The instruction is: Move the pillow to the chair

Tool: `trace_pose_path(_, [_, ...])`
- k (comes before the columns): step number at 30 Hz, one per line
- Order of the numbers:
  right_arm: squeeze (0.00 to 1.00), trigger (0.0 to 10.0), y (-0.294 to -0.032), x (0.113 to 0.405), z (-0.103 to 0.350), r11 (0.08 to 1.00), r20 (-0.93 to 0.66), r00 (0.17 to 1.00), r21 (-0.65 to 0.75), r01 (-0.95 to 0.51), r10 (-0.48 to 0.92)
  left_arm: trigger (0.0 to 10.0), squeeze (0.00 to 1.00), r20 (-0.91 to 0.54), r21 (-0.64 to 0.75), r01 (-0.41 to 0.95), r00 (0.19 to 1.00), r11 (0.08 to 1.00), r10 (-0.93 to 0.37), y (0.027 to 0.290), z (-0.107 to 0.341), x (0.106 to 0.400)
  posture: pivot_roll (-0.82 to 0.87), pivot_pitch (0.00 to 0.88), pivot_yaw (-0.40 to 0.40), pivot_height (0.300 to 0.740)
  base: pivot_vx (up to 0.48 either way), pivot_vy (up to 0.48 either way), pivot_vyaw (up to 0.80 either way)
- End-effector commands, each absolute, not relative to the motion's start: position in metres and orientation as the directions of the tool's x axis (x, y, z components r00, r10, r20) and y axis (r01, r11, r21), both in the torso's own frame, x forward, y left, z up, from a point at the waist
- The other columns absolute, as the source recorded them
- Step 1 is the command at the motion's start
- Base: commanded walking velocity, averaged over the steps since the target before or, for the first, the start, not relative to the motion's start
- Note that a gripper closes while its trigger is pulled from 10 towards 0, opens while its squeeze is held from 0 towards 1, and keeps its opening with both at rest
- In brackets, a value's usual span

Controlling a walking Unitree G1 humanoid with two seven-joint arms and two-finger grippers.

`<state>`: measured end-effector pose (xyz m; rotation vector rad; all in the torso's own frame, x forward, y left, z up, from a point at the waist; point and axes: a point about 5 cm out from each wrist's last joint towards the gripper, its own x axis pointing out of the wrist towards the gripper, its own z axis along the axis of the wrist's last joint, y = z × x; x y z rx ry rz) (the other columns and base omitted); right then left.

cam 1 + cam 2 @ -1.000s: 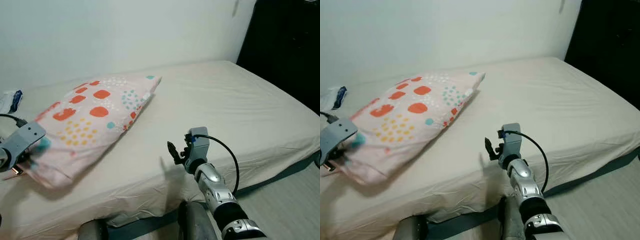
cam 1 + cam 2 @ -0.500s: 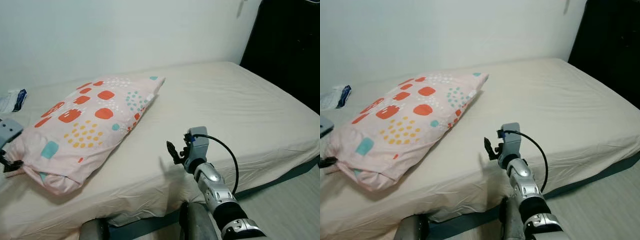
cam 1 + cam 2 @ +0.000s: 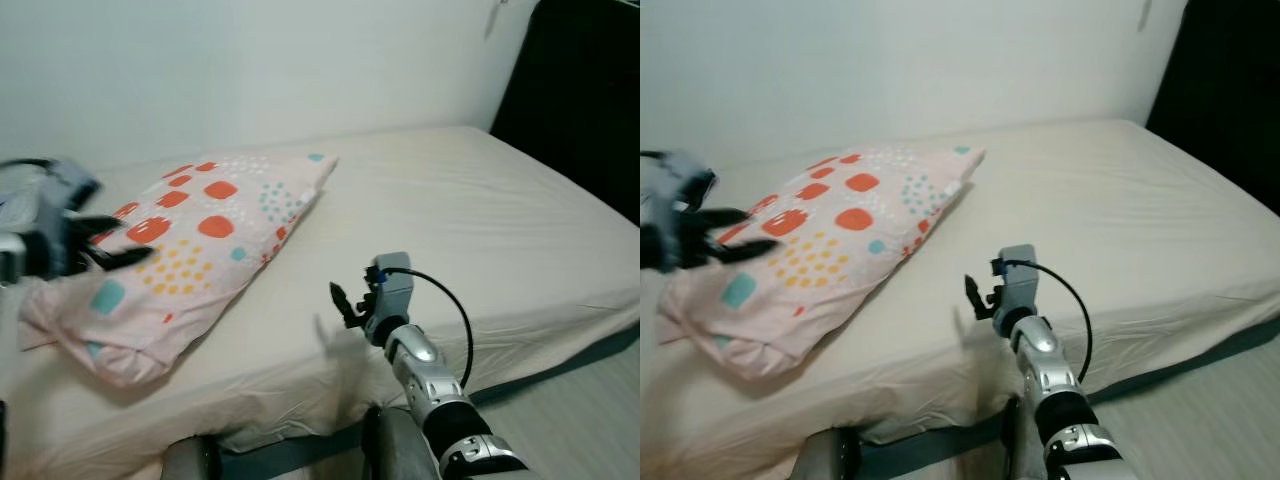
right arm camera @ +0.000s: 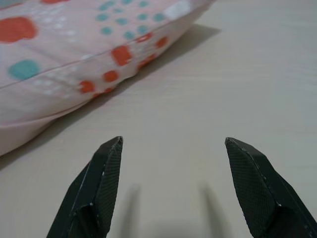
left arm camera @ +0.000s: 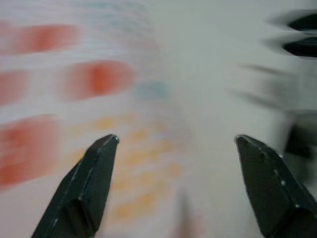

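Observation:
A pale pink pillow (image 3: pixel 190 250) printed with orange, yellow and teal shapes lies on the left half of the bed (image 3: pixel 470 210). My left gripper (image 3: pixel 120 242) hovers open over the pillow's near left part, blurred by motion; its wrist view looks down on the pillow (image 5: pixel 74 99) between two spread fingers (image 5: pixel 94 183). To the right of the pillow my right gripper (image 3: pixel 340 305) is held open low over the bare sheet near the bed's front edge. The pillow's edge (image 4: pixel 89 64) lies ahead of its fingers (image 4: pixel 104 188).
The bed carries a beige sheet and stands against a white wall (image 3: pixel 250 70). A dark panel (image 3: pixel 585 90) is at the far right. A small white and blue object (image 3: pixel 690 185) lies at the bed's far left, partly hidden by my left arm. Floor (image 3: pixel 580 420) lies at the right front.
My left gripper has risen from the pillow's lower left edge and swung up over the pillow. The camera has drifted slightly. The right gripper holds its place.

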<state>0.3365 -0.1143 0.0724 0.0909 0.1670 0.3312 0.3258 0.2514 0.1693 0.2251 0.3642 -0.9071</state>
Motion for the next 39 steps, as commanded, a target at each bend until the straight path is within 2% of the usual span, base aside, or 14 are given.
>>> trace_pose_path(1, [0.00,10.0,-0.112,0.337,0.073,0.942,-0.147,0.932,0.114,-0.316,0.331,10.0,0.00,-0.424,-0.018,0.869,0.441,0.494,-0.791,0.211,0.147,0.316,0.05,0.000,-0.040,0.535,0.000,0.000,0.00])
trace_pose_path(3, [0.00,10.0,-0.112,0.337,0.073,0.942,-0.147,0.933,0.114,-0.315,0.330,10.0,0.00,-0.425,-0.013,0.871,0.440,0.491,-0.791,0.207,0.145,0.316,0.05,0.000,-0.040,0.535,0.000,0.000,0.00])
trace_pose_path(4, [0.00,10.0,-0.115,0.337,0.073,0.945,-0.144,0.936,0.113,-0.307,0.321,10.0,0.00,-0.388,0.065,0.862,0.487,0.503,-0.783,0.180,0.134,0.320,0.04,0.000,-0.028,0.535,0.000,0.000,0.00])
trace_pose_path(9, [0.00,10.0,-0.119,0.337,0.073,0.949,-0.142,0.941,0.111,-0.294,0.308,10.0,0.00,-0.292,0.157,0.808,0.587,0.568,-0.755,0.141,0.125,0.326,0.04,0.000,-0.025,0.535,0.000,0.000,0.00])
trace_pose_path(11, [0.00,10.0,-0.122,0.336,0.072,0.951,-0.143,0.943,0.109,-0.288,0.302,10.0,0.00,-0.178,0.332,0.636,0.767,0.696,-0.616,0.123,0.122,0.335,0.03,0.000,-0.022,0.535,0.000,0.000,0.00])
trace_pose_path(12, [0.00,10.0,-0.122,0.336,0.072,0.951,-0.143,0.943,0.109,-0.288,0.302,10.0,0.00,-0.178,0.332,0.636,0.767,0.696,-0.616,0.123,0.122,0.335,0.03,0.000,-0.022,0.535,0.000,0.000,0.00])
trace_pose_path(13, [0.00,10.0,-0.121,0.335,0.071,0.952,-0.144,0.943,0.110,-0.287,0.301,10.0,0.00,-0.049,0.467,0.487,0.848,0.739,-0.528,0.117,0.128,0.330,0.03,0.000,-0.021,0.535,0.000,0.000,0.00])
trace_pose_path(15, [0.00,10.0,-0.121,0.334,0.071,0.951,-0.144,0.943,0.110,-0.287,0.301,10.0,0.00,-0.013,0.505,0.450,0.857,0.737,-0.515,0.115,0.129,0.327,0.03,0.000,-0.021,0.535,0.000,0.000,0.00])
trace_pose_path(16, [0.00,10.0,-0.120,0.334,0.070,0.951,-0.145,0.942,0.111,-0.288,0.303,10.0,0.00,0.002,0.592,0.407,0.863,0.696,-0.506,0.113,0.131,0.319,0.03,0.000,-0.022,0.535,0.000,0.000,0.00])
trace_pose_path(18, [0.00,10.0,-0.120,0.334,0.070,0.951,-0.146,0.942,0.111,-0.289,0.303,10.0,0.00,0.000,0.612,0.397,0.865,0.684,-0.502,0.112,0.131,0.315,0.03,0.000,-0.022,0.535,0.000,0.000,0.00])
trace_pose_path(20, [0.00,10.0,-0.118,0.335,0.071,0.949,-0.149,0.939,0.111,-0.294,0.309,10.0,0.00,-0.033,0.766,0.293,0.907,0.572,-0.420,0.120,0.121,0.309,0.04,0.000,-0.033,0.535,0.000,0.000,0.00])
trace_pose_path(23, [0.00,10.0,-0.117,0.335,0.071,0.949,-0.150,0.939,0.111,-0.296,0.311,10.0,0.00,-0.033,0.793,0.263,0.919,0.549,-0.393,0.124,0.117,0.309,0.04,0.000,-0.033,0.535,0.000,0.000,0.00])
trace_pose_path(28, [0.00,10.0,-0.114,0.337,0.072,0.945,-0.152,0.934,0.110,-0.308,0.323,10.0,0.00,-0.093,0.923,0.170,0.969,0.346,-0.229,0.161,0.086,0.317,0.04,0.000,-0.041,0.535,0.000,0.000,0.00])
trace_pose_path(39, [0.00,10.0,-0.113,0.337,0.072,0.944,-0.151,0.933,0.111,-0.312,0.326,10.0,0.00,-0.174,0.972,0.174,0.985,0.160,-0.010,0.222,0.074,0.324,0.04,0.000,-0.038,0.535,0.000,0.000,0.00])
